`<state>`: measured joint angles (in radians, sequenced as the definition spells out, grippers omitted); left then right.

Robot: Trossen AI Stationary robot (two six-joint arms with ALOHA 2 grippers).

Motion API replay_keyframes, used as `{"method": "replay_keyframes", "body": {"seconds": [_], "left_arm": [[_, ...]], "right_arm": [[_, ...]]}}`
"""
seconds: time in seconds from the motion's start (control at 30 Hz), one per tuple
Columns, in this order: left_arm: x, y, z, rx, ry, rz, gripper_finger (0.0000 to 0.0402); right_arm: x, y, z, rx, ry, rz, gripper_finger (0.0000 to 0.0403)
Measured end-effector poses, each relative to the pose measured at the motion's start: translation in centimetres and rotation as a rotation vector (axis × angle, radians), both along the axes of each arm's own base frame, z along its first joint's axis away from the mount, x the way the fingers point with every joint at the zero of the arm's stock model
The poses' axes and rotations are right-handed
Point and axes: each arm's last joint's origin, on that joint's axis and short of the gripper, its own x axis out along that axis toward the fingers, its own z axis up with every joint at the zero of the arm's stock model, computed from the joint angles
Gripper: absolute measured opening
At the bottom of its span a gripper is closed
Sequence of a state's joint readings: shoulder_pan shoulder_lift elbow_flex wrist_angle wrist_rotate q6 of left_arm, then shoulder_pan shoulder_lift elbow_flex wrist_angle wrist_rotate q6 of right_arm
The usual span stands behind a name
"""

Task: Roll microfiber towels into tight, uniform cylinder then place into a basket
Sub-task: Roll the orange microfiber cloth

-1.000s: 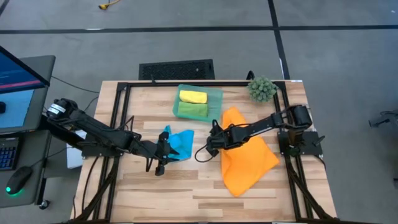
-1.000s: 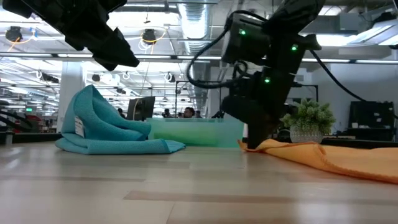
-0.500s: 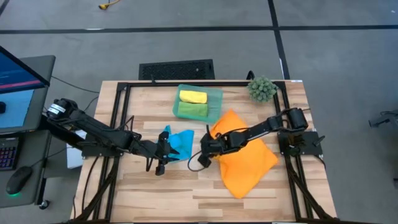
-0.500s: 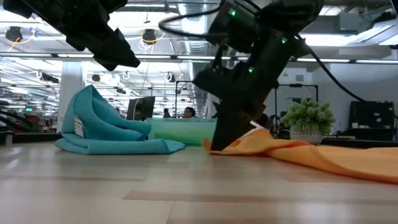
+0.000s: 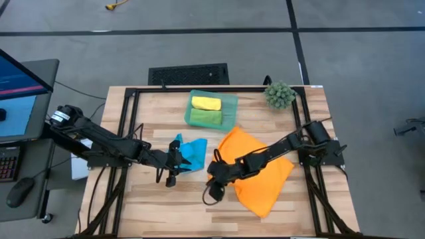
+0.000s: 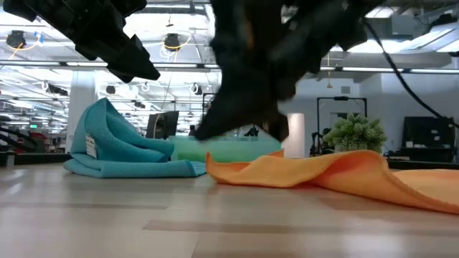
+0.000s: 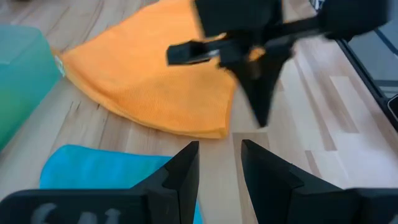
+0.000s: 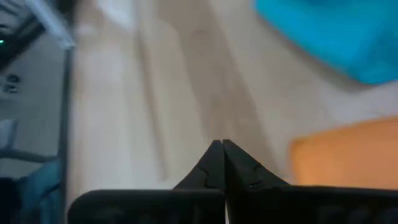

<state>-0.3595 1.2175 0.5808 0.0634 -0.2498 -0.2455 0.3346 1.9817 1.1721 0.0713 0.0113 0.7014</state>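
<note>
My right gripper [image 5: 214,178] hangs low over the bare wood near the middle of the table [image 5: 153,199], fingers pressed together, at the near-left corner of the orange towel [image 5: 262,176]; whether that corner is caught between the tips I cannot tell, since the right wrist view shows the fingertips [image 8: 219,155] meeting over bare planks with the orange cloth just beside them. The orange towel lies spread and rumpled across the right half of the table, one fold humped up off the wood in the low view. My left gripper [image 5: 174,164] waits above the crumpled sky blue towel [image 5: 192,151], left of centre, its fingers [image 7: 186,163] spread partway and holding nothing; in the left wrist view the blue cloth shows beneath them and the orange towel's edge lies ahead, with my right arm's dark tip over it. The translucent teal-green basket [image 5: 230,103] sits at the far edge of the table, with a rolled yellow towel [image 5: 205,103] on its far side and a rolled bright green towel [image 5: 206,117] just beside it on the near side. A spiky green plant ball [image 5: 279,95] stands at the far right corner, well apart from the basket
</note>
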Motion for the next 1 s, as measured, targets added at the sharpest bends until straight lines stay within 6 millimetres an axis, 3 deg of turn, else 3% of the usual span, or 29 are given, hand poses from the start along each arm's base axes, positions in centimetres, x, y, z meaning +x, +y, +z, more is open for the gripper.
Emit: {"method": "replay_keyframes", "body": {"seconds": [0.23, 0.53, 0.73, 1.0], "left_arm": [[0.0, 0.0, 0.0, -0.001, -0.004, 0.0, 0.011], [1.7, -0.6, 0.0, 0.043, -0.138, -0.05, 0.011], [4.2, -1.1, -1.9, 0.122, -0.251, -0.073, 0.011], [8.3, -1.0, -4.3, 0.126, -0.204, -0.015, 0.011]], "right_arm": [[-2.0, 2.2, 2.8, -0.075, -0.027, 0.074, 0.0014], [-7.5, 3.2, 6.2, -0.39, 0.1, -0.044, 0.0018], [-10.4, 4.7, 5.8, -0.506, 0.205, -0.06, 0.0015], [-14.6, 4.0, 3.8, -0.573, 0.415, -0.32, 0.002]]}}
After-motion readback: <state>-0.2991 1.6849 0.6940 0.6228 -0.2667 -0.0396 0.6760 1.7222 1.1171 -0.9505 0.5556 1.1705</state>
